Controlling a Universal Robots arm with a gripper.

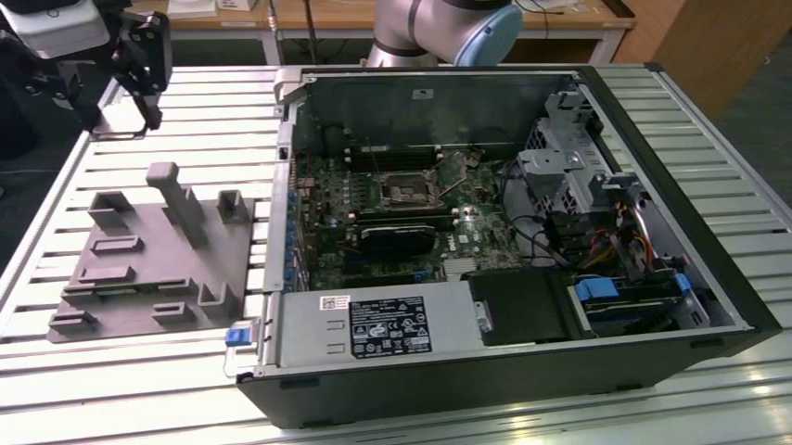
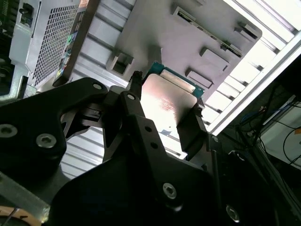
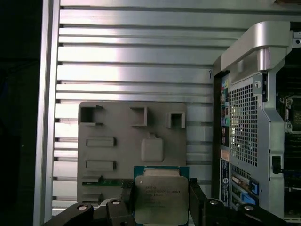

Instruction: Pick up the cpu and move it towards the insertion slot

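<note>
cpu in grip, lifted.
Jaws closed on its two edges; grey fixture on counter directly below the jaws.

Grey fixture block on slatted metal table; open computer case beside it

- The exterior view looks down from high and rather far at the ribbed table, with the open computer case in the middle.
- The first wrist view looks straight down past the gripper at the grey fixture and the case wall.
- The second wrist view sits very near the gripper and faces obliquely along it.
- All three views share the grey fixture and the case.
</note>
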